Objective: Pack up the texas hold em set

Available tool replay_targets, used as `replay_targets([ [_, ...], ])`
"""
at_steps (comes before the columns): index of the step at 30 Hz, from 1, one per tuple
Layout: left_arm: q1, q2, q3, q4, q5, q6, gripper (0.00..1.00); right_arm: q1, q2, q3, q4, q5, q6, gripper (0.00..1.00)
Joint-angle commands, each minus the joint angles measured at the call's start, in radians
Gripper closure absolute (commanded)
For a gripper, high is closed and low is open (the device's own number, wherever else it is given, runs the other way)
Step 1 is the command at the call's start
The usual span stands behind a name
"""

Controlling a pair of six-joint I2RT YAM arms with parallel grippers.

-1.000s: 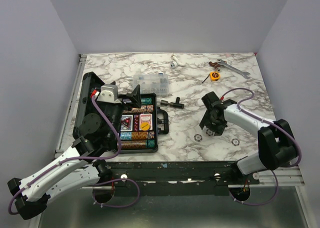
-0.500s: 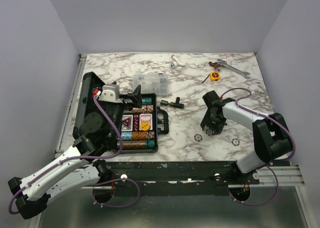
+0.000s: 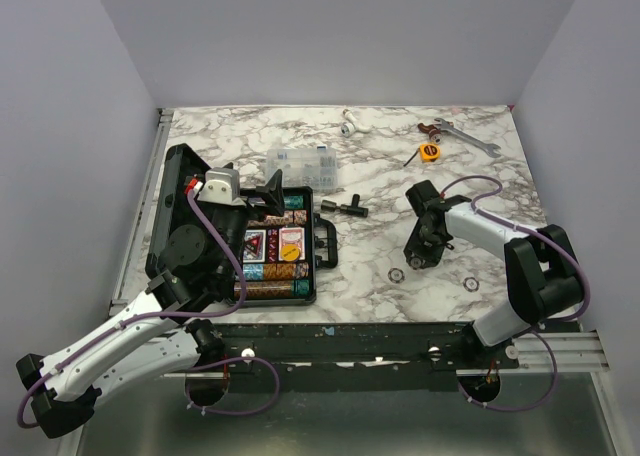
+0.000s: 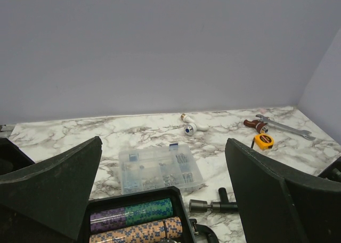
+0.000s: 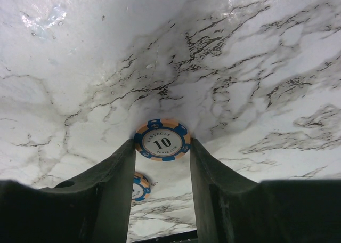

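Observation:
The black poker case (image 3: pixel 323 244) lies open at the left, holding rows of multicoloured chips (image 3: pixel 272 272), card decks (image 3: pixel 254 244) and a yellow button (image 3: pixel 291 248). Its lid (image 3: pixel 178 191) stands up at the left. My left gripper (image 3: pixel 250 183) hovers over the case's far end, open and empty, and its wrist view shows the chip rows (image 4: pixel 133 212). My right gripper (image 3: pixel 418 259) points down at the table on the right. Its fingertips press both sides of an orange and blue "10" chip (image 5: pixel 161 139). A second loose chip (image 5: pixel 139 187) lies beside it, and a third (image 3: pixel 468 282) further right.
A clear compartment box (image 3: pixel 305 164) sits just behind the case. A black T-shaped tool (image 3: pixel 343 207) lies beside the case handle. At the back are a white fitting (image 3: pixel 348 125), a yellow tape measure (image 3: pixel 430 152) and a wrench (image 3: pixel 462 136).
My right arm's elbow has drawn in and the gripper has shifted slightly left, low over the chip. The left arm has not moved.

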State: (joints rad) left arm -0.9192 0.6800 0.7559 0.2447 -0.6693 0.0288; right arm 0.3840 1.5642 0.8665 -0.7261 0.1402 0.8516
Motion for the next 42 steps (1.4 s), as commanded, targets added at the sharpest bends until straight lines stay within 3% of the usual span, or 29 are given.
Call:
replay_targets([
  [1, -0.009, -0.004, 0.02, 0.013, 0.012, 0.001, 0.02, -0.005, 0.014, -0.001, 0.015, -0.001, -0.003, 0.63],
  [5, -0.009, -0.004, 0.02, 0.011, 0.013, -0.001, 0.02, -0.005, -0.035, 0.05, -0.041, 0.009, -0.012, 0.71],
  [11, -0.009, -0.002, 0.023, 0.003, 0.021, -0.011, 0.02, -0.005, -0.111, 0.082, -0.114, -0.019, -0.025, 0.73],
  [18, -0.009, 0.002, 0.028, -0.008, 0.03, -0.024, 0.02, 0.024, -0.183, 0.012, -0.091, -0.134, 0.009, 0.73],
  [26, -0.009, 0.01, 0.031, -0.016, 0.033, -0.024, 0.02, 0.107, -0.159, 0.004, -0.064, -0.172, 0.061, 0.72],
  [42, -0.009, 0.001, 0.034, -0.021, 0.036, -0.023, 0.02, 0.159, -0.094, -0.025, -0.012, -0.155, 0.097, 0.68],
])
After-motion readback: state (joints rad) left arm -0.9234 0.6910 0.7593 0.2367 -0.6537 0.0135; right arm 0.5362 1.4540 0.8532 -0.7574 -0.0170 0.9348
